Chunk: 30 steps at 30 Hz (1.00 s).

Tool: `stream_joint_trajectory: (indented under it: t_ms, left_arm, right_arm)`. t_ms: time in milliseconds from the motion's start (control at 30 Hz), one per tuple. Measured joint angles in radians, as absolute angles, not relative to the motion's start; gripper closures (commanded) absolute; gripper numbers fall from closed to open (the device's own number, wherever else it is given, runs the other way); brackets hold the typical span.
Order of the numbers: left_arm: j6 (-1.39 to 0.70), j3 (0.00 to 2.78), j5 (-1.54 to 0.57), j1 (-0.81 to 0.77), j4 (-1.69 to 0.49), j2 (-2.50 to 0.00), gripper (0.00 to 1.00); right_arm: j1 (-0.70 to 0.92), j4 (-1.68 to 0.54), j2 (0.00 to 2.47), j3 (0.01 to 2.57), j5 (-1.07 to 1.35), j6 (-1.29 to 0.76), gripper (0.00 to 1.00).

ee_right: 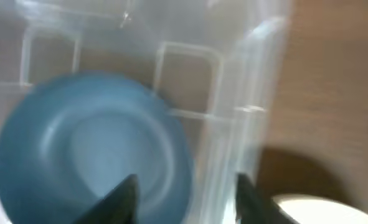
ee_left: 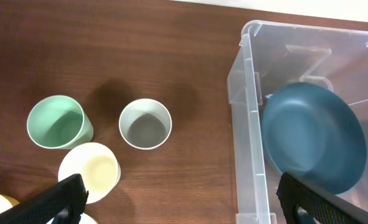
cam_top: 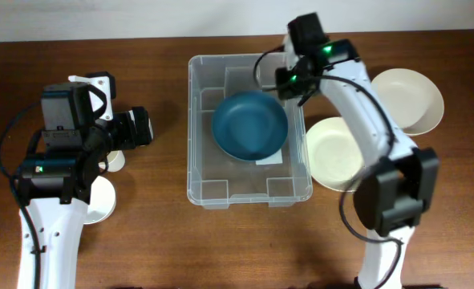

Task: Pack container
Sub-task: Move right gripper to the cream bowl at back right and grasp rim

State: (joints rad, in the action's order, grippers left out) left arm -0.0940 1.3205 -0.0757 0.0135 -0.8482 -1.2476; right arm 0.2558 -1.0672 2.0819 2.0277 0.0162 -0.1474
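**Blue bowl set down in the container, right fingers parted above it**

By the table's left edge the left gripper (ee_left: 180, 208) hangs wide and empty over several cups (ee_left: 145, 124), likely lined up for one. The container (cam_top: 192, 120) sits mid-table, the blue bowl (cam_top: 250, 124) flat on its base. At its far-right rim the right gripper (ee_right: 187, 196) stands partly open, holding nothing. Two cream bowls (cam_top: 333, 152) wait towards the right edge.
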Motion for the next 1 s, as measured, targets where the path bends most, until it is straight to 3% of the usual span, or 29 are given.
stream_joint_trajectory:
  t_ms: [167,300,500,700,1000]
  left_arm:
    - [-0.094,1.32,-0.076,0.014,-0.848,-1.248,0.0]
    - [-0.094,1.32,-0.076,0.014,-0.848,-1.248,0.0]
    - [-0.094,1.32,-0.076,0.013,-0.848,-1.249,0.0]
    - [-0.094,1.32,-0.076,0.013,-0.848,-1.253,0.0]
    - [-0.094,1.32,-0.076,0.014,-0.849,-1.259,0.0]
  right_arm:
    - [0.102,-1.085,1.856,2.088,-0.052,-0.263,0.33]
    - [-0.171,-1.182,1.725,2.123,-0.065,-0.405,0.27]
    - [-0.434,-1.229,1.781,2.027,0.026,-0.49,0.25]
    - [-0.529,-1.194,1.922,1.852,0.073,-0.505,0.22]
    - [-0.538,-0.969,2.091,1.688,0.133,-0.505,0.21]
